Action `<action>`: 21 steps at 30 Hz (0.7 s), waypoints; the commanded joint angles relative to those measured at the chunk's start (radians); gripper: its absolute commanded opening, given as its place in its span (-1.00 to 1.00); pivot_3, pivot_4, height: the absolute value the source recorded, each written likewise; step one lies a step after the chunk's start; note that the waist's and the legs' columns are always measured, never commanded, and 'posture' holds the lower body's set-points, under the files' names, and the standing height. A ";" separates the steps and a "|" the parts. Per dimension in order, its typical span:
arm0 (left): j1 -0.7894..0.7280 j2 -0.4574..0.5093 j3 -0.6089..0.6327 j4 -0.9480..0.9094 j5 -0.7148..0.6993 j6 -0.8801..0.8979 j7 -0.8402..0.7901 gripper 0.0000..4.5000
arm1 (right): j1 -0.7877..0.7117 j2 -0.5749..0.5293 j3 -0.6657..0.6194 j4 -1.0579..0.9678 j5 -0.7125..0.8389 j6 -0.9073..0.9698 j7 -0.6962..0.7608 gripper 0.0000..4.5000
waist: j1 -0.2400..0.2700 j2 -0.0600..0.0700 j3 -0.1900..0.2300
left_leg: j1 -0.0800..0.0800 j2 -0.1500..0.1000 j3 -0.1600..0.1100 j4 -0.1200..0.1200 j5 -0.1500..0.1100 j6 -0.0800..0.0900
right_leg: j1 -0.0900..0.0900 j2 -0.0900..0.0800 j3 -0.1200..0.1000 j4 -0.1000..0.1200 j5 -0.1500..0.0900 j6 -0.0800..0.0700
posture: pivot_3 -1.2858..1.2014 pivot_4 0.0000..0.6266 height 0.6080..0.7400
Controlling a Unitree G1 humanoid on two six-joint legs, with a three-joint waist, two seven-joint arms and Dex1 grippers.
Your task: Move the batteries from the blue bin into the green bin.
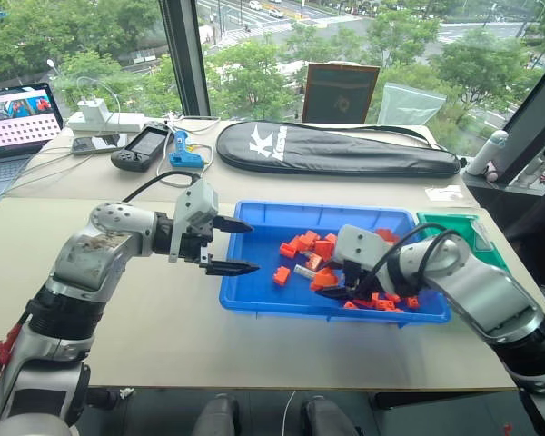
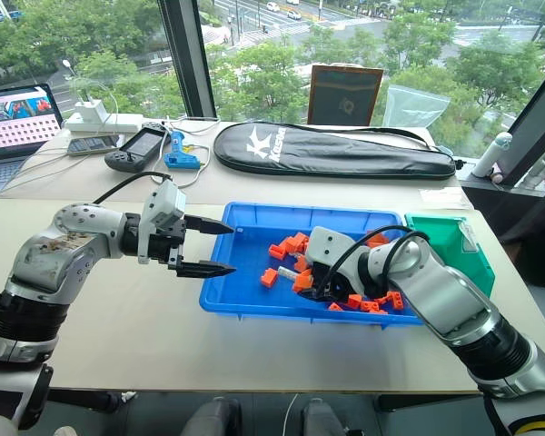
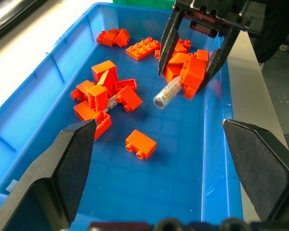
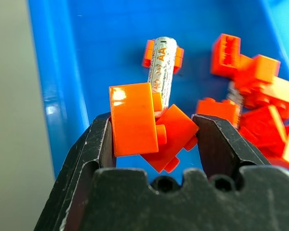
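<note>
- A battery (image 4: pixel 162 67) and two orange bricks (image 4: pixel 133 118) are being clamped together between the fingers of the right gripper (image 3: pixel 192 72), above the floor of the blue bin (image 1: pixel 254 263).
- The left gripper (image 1: pixel 229 245) is being held wide apart, empty, beside the bin's left rim.
- Another battery (image 3: pixel 114 100) is being half covered by bricks in the bin.
- The green bin (image 1: pixel 472 232) is being left at the blue bin's right end.

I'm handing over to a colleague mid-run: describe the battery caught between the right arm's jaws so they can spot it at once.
Find the blue bin in the middle of the table, then the right gripper reaching into it. Between its jaws sits a clump of orange bricks, with the battery sticking out beyond them. It is the silver cylinder marked AA, round and metallic where everything around it is blocky orange plastic.
</note>
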 commanded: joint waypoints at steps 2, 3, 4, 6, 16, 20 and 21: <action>-0.021 0.002 0.011 -0.018 0.001 -0.018 -0.006 1.00 | -0.024 0.037 0.022 0.078 -0.060 -0.100 0.015 0.00 | 0.001 0.000 0.000 | 0.000 0.000 0.000 0.000 0.000 0.000 | 0.000 0.000 0.000 0.000 0.000 0.000 | 0.03 -0.52 1.00; -0.021 0.003 0.010 -0.017 0.002 -0.019 -0.008 1.00 | -0.026 0.055 0.025 0.117 -0.070 -0.124 0.013 0.00 | 0.001 0.000 0.000 | 0.000 0.000 0.000 0.000 0.000 0.000 | 0.000 0.000 0.000 0.000 0.000 0.000 | 0.03 -0.52 1.00; -0.021 0.006 0.006 -0.016 0.006 -0.024 -0.013 1.00 | -0.024 0.062 0.033 0.151 -0.084 -0.149 0.019 0.00 | 0.001 0.000 0.000 | 0.000 0.000 0.000 0.000 0.000 0.000 | 0.000 0.000 0.000 0.000 0.000 0.000 | 0.03 -0.52 1.00; -0.024 0.012 0.005 -0.010 0.011 -0.029 -0.020 1.00 | -0.023 0.068 0.042 0.190 -0.109 -0.176 0.033 0.00 | 0.001 0.000 0.000 | 0.000 0.000 0.000 0.000 0.000 0.000 | 0.000 0.000 0.000 0.000 0.000 0.000 | 0.03 -0.52 1.00; -0.019 0.014 0.015 -0.011 0.016 -0.027 -0.022 1.00 | -0.051 0.032 -0.051 0.167 -0.062 -0.105 0.123 0.99 | 0.003 0.000 0.000 | 0.000 0.000 0.000 0.000 0.000 0.000 | 0.000 0.000 0.000 0.000 0.000 0.000 | 0.03 -0.52 1.00; -0.023 0.012 0.013 -0.003 0.019 -0.030 -0.023 1.00 | -0.078 0.020 -0.117 0.139 -0.019 -0.040 0.127 0.99 | 0.003 0.000 0.000 | 0.000 0.000 0.000 0.000 0.000 0.000 | 0.000 0.000 0.000 0.000 0.000 0.000 | 0.03 -0.52 1.00; -0.026 0.011 0.011 0.001 0.020 -0.031 -0.023 1.00 | -0.088 0.037 -0.129 0.134 -0.009 -0.006 0.109 0.99 | 0.003 0.000 0.000 | 0.000 0.000 0.000 0.000 0.000 0.000 | 0.000 0.000 0.000 0.000 0.000 0.000 | 0.03 -0.52 1.00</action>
